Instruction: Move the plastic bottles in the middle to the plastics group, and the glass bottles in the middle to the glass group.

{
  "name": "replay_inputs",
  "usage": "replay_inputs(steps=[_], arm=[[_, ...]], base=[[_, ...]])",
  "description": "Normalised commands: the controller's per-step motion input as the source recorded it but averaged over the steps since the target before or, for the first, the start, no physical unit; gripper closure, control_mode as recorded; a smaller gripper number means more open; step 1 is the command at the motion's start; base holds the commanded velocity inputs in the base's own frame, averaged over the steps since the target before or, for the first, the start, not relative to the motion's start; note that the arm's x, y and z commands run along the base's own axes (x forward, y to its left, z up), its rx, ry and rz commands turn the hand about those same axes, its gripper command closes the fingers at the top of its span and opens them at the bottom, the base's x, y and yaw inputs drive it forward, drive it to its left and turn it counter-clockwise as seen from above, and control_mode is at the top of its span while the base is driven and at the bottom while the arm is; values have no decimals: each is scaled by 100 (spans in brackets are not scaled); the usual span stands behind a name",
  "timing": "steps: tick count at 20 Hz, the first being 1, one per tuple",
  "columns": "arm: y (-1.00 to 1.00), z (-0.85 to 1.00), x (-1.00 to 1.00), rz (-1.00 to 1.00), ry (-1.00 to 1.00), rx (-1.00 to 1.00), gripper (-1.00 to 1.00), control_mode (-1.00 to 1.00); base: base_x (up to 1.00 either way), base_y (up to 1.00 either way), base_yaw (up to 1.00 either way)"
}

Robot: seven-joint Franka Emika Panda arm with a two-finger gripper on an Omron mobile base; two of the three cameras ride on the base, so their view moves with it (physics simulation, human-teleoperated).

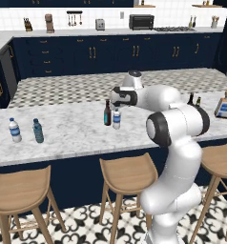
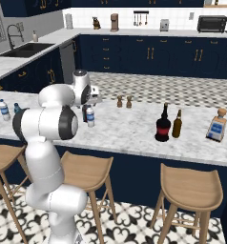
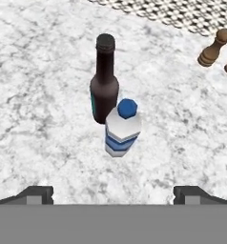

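Marble table (image 1: 67, 133) runs across both base views, three wooden stools (image 1: 127, 174) along its near edge.

Tool (image 3: 113, 193): hangs above the middle pair of bottles, looking down on them. Its two dark finger tips (image 3: 36, 193) stand wide apart at the bottom of the hand view, nothing between them; fully open, holding nothing. In the left base view the hand (image 1: 121, 96) sits just above and slightly behind the pair.

Middle pair: small clear water bottle (image 3: 122, 127), blue label band, upright, cap reading blue from above. Slim dark brown long-necked bottle (image 3: 104, 86) upright just beside it, on its far side in the hand view, very close or touching; cannot tell which. In the left base view the brown one (image 1: 107, 113) stands left of the water bottle (image 1: 116, 118).

Plastics group: far left of the table, well apart from the pair. Clear blue-capped bottle (image 1: 15, 130) with blue label, teal-tinted bottle (image 1: 37, 131) just to its right, both upright.

Right part of the table, right base view: fat round-bellied black bottle (image 2: 162, 125) with red label, amber-brown beer bottle (image 2: 177, 124) just beside it, and the square clear flask (image 2: 216, 125) with tan stopper further right, apart from those two.

Two small brown shakers (image 2: 124, 101) stand toward the table's far edge, between the middle pair and the black bottle.
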Motion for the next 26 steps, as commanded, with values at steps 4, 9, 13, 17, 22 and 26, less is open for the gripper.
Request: replay_inputs(steps=[4,9,13,17,22,26], arm=[[15,-22,9,0,0,-1,-100,-100],[5,-24,7,0,0,0,-100,-100],[0,-14,2,0,0,0,-100,-100],[0,-15,8,0,0,0,-100,-100],[0,-12,12,0,0,0,-100,-100],[0,0,18,0,1,0,-100,-100]], base=[[0,0,0],[0,0,0],[0,0,0],[0,0,0],[0,0,0],[0,0,0]])
